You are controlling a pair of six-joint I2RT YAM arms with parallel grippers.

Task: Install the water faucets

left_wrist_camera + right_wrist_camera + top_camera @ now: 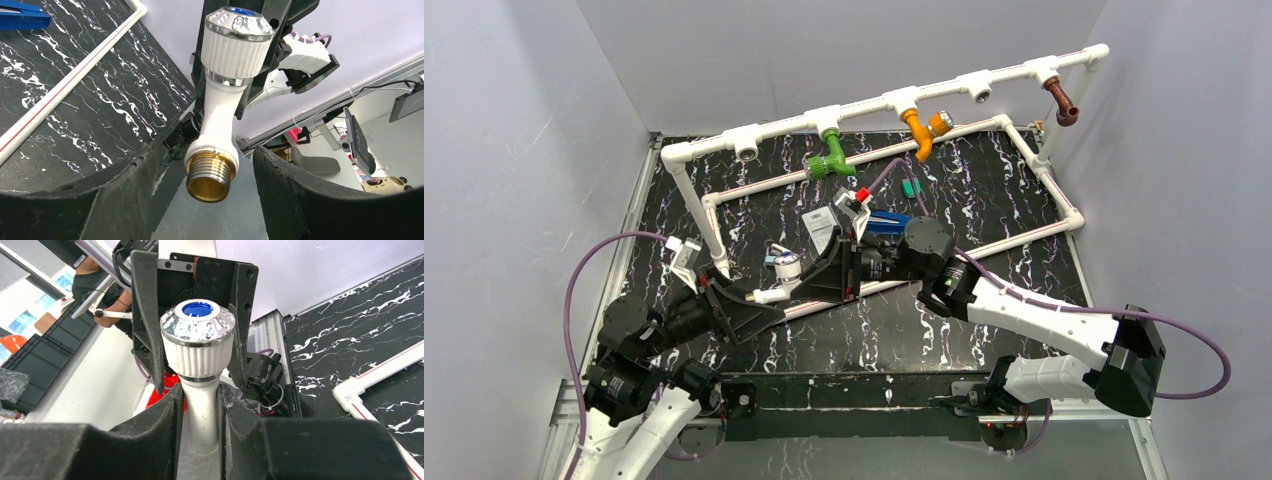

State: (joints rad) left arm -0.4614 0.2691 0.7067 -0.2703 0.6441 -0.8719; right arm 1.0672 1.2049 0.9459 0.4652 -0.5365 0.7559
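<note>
The white faucet point(781, 272) with a ribbed chrome-topped knob is held above the table's middle. My right gripper point(826, 270) is shut on its white neck point(202, 415), just below the knob point(197, 340). My left gripper point(759, 305) is open. Its fingers point(100, 200) stand on either side of the faucet's brass threaded end point(210, 175) with gaps on both sides. The green faucet point(829, 160), orange faucet point(921, 130) and brown faucet point(1060, 100) hang from tees on the white pipe frame point(864, 108).
Two tee sockets stand open on the frame's top pipe, one at the left point(747, 150) and one right of the orange faucet point(979, 92). A blue box point(886, 222) and papers lie behind the right gripper. The frame's lower pipes point(1044, 180) ring the black marbled table.
</note>
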